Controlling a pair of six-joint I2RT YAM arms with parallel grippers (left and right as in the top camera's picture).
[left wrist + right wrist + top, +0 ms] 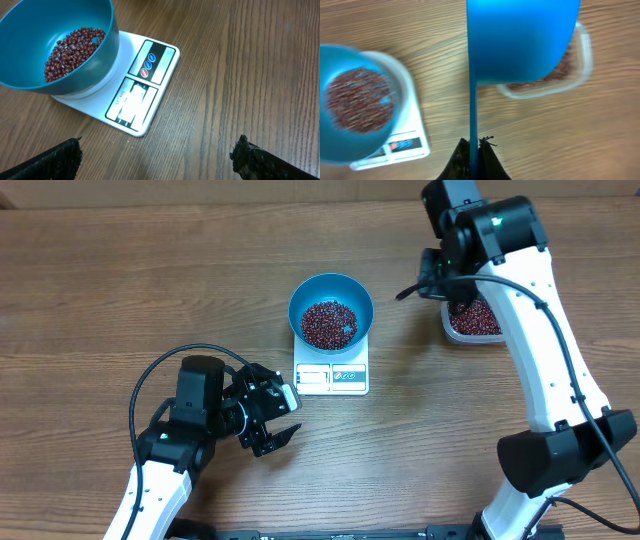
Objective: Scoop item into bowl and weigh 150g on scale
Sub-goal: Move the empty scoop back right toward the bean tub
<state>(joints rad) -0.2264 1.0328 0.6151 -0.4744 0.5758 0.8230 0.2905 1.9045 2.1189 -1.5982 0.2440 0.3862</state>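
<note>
Right gripper (474,146) — tight on scoop (520,40)

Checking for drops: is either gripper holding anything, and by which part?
The right gripper pinches the blue scoop by its handle; the left gripper holds nothing.

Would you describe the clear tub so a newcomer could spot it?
Start at the white scale mid-table carrying the teal bowl. Look to its right, under the right arm: a small clear rectangular tub of beans, the only container not blue.

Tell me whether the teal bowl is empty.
Not empty: the bowl on the scale holds a heap of red-brown beans, far below its rim.
</note>
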